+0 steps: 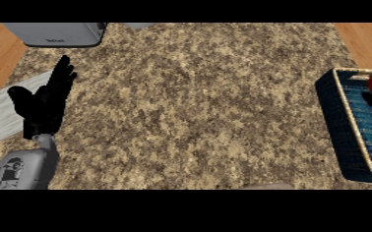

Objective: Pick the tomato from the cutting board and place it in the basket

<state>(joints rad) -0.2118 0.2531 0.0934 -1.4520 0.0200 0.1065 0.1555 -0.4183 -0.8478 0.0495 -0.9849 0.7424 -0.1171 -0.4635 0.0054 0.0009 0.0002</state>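
The speckled brown-and-tan granite counter (196,108) fills most of the head view, with strips of orange-brown wood showing at its upper left and upper right corners. At the left edge the robot's left hand (42,105), black on a grey forearm (25,169), stands open and resting with its fingers (62,76) straight and pointing up the view and the thumb spread to the side; it holds nothing. Just behind it, a pale grey flat cutting board (13,110) lies at the left edge, mostly cut off by the frame, and no tomato shows on the part that is visible. A grey metal box-shaped appliance (58,33) sits at the top left corner of the counter. At the right edge stands a dark blue woven basket with a tan wicker rim (340,123), partly cut off. Inside it, right at the frame's edge, a small red sliver (369,83) shows; whether that is the tomato cannot be told. The right hand is out of sight.
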